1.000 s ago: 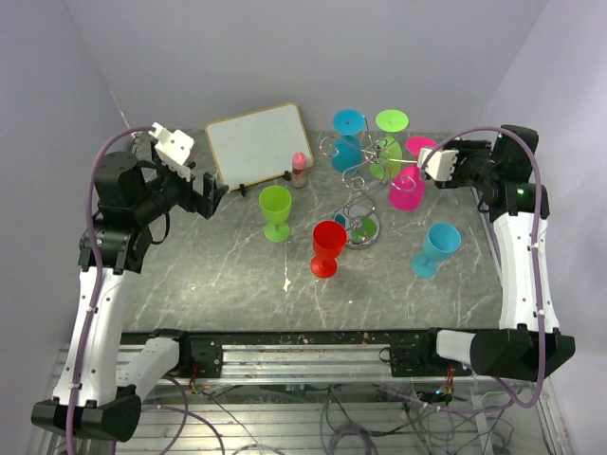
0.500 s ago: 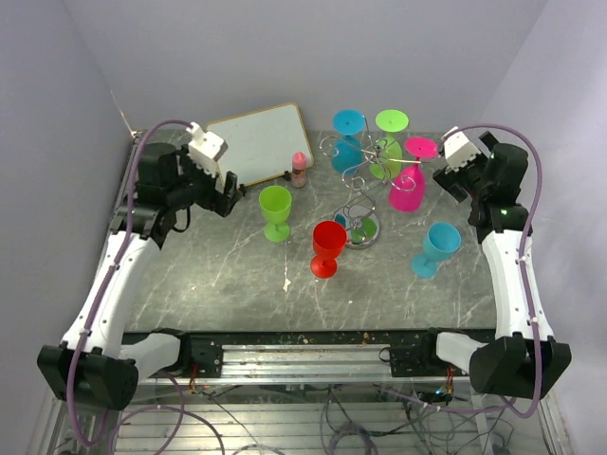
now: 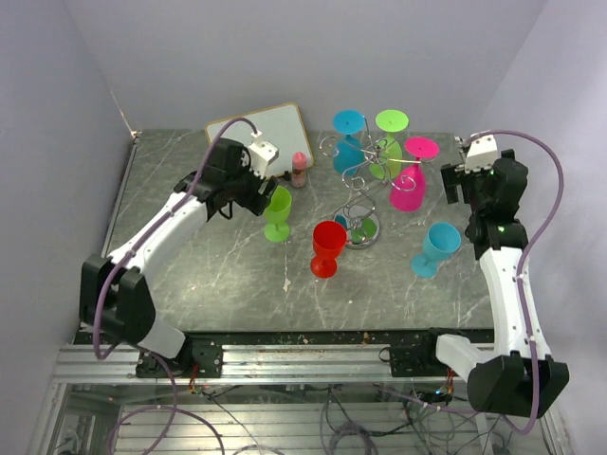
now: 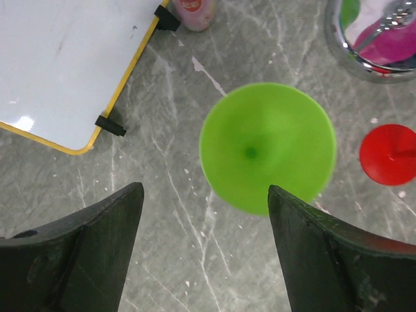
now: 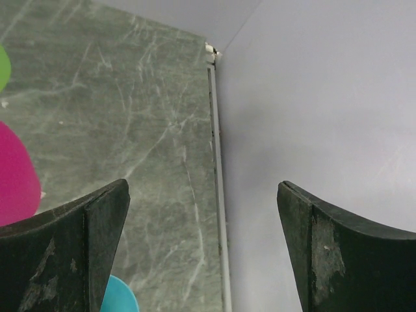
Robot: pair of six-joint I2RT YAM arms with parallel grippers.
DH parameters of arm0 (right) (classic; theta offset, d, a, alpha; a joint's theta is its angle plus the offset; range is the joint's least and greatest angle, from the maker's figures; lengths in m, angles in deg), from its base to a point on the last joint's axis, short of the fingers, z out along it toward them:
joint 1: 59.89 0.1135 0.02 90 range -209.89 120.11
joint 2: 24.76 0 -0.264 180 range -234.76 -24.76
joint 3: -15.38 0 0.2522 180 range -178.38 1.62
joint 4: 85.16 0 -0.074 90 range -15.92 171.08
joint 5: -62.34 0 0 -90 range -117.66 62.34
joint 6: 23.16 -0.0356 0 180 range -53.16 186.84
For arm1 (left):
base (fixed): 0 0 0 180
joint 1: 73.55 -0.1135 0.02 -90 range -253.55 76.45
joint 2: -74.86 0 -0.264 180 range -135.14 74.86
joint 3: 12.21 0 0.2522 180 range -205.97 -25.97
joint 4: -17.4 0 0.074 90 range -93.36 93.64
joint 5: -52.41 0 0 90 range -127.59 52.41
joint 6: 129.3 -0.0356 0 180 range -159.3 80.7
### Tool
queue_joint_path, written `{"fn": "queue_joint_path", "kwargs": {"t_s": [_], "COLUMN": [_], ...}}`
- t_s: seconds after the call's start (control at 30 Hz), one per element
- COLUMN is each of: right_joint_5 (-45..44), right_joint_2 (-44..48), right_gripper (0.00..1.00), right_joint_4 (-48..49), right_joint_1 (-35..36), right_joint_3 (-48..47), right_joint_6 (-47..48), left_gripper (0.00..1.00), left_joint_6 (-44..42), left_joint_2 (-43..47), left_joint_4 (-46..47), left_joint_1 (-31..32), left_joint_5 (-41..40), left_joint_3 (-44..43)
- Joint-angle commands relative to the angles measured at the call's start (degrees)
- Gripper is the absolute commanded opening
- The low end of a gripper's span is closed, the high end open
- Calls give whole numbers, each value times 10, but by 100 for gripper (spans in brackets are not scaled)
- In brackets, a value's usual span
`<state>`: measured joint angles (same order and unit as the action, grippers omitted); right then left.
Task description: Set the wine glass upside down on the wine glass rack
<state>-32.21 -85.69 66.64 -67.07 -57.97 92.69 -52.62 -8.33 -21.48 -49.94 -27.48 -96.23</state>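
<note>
Grey, white-veined stone is forming the table top (image 3: 190, 284) on which we are viewing the scene. We are marking the green wine glass (image 3: 276, 210), made of smooth matte plastic with a round bowl, a thin stem and a disc foot. It is standing upright on the stone, between the white board (image 3: 254, 142) and the red glass (image 3: 328, 248), apart from the wine glass rack (image 3: 363, 175). The rack is bright silver wire, curling in loops from a central post over a round mirror-like base. It is carrying three inverted glasses: a cyan glass (image 3: 348, 137), a lime glass (image 3: 390, 142) and a magenta glass (image 3: 409, 185). A cyan goblet (image 3: 437, 248) is standing upright to the right of the base, and a small pinkish bottle (image 3: 300, 169) is standing by the board's corner.

The left gripper (image 3: 269, 187) is hovering over the green wine glass. In the wrist view we are looking down into its circular bowl, with the dark, blunt fingers (image 4: 78, 253) standing wide apart and gripping nothing. The right gripper (image 3: 453, 182) is hanging near the table's right edge. Its scuffed black fingers (image 5: 58, 260) are likewise spread wide and empty, framing bare stone and pale wall.
</note>
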Motion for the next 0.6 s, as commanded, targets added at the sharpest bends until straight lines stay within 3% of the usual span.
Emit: {"fn": "queue_joint_path", "kwargs": {"t_s": [0.0, 0.47, 0.57], "right_joint_5": [-6, 21, 33], "right_joint_2": [29, 30, 30], "right_gripper": [96, 95, 95], "right_joint_4": [36, 44, 40], "right_joint_1": [-6, -7, -7], "right_joint_3": [12, 42, 39], "right_joint_6": [-62, -62, -67], "left_gripper": [83, 49, 37], "left_joint_6": [6, 29, 30], "left_joint_2": [-50, -144, -146], "left_joint_4": [-1, -49, -51], "left_joint_1": [9, 17, 17], "left_joint_5": [-33, -27, -22], "left_joint_3": [-59, -130, -132]}}
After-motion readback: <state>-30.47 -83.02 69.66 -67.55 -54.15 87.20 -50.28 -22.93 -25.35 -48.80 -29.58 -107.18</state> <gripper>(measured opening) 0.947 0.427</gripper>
